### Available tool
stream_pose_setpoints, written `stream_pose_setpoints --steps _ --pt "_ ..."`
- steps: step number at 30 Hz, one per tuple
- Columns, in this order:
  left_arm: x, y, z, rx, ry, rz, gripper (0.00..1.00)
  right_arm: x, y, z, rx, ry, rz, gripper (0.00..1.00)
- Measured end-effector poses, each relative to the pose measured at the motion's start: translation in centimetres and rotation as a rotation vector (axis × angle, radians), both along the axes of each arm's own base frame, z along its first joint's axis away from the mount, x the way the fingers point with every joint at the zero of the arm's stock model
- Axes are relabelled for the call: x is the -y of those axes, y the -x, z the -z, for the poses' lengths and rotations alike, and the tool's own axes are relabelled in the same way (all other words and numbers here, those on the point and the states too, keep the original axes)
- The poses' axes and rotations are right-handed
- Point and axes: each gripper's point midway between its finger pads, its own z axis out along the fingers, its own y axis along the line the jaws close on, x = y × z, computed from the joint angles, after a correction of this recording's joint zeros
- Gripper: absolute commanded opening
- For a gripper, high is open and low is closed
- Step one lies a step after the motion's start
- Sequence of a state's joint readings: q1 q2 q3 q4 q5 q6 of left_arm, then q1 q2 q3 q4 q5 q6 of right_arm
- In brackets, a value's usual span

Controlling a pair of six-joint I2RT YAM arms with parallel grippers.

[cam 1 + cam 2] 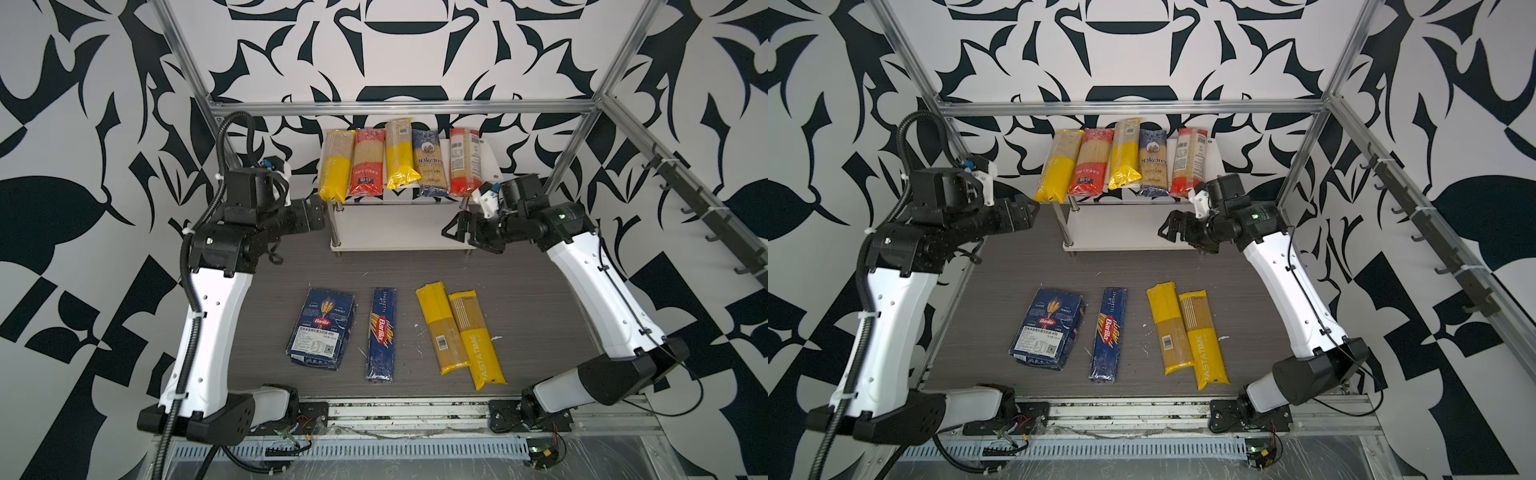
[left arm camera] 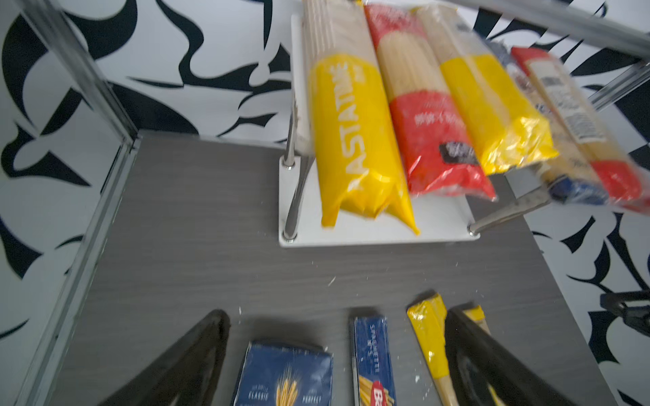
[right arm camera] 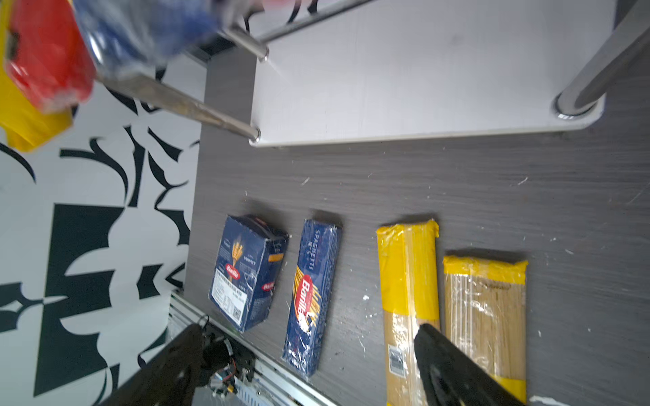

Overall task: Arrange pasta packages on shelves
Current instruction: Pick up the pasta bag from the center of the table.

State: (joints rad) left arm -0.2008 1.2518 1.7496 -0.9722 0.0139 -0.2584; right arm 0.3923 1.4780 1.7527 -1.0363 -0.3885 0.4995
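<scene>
Packs [image 1: 380, 334] lie below left gripper [image 1: 1027, 214] and right gripper [image 1: 453, 227], both gaping empty; a swing could topple left's neighbouring yellow bag [image 1: 334, 174].

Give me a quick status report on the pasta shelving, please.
Left gripper open, empty; right gripper open, empty. Five pasta packages on top shelf, four on table. Nothing blocking.

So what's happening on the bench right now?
Pasta is being arranged on the rack. Five packs lie in a row on its top board; the wide Barilla pack, slim Barilla box and two yellow bags lie on the table. The left fingers and right fingers flank the rack, open, holding nothing.
</scene>
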Motion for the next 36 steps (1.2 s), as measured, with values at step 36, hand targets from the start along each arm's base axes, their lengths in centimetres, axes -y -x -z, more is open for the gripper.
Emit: stream_pose_setpoints --steps 36 --pt "-4.9 11.3 15.7 -0.356 0.03 -0.289 0.99 -14.5 14.7 22.0 -0.362 0.457 -0.322 0.99"
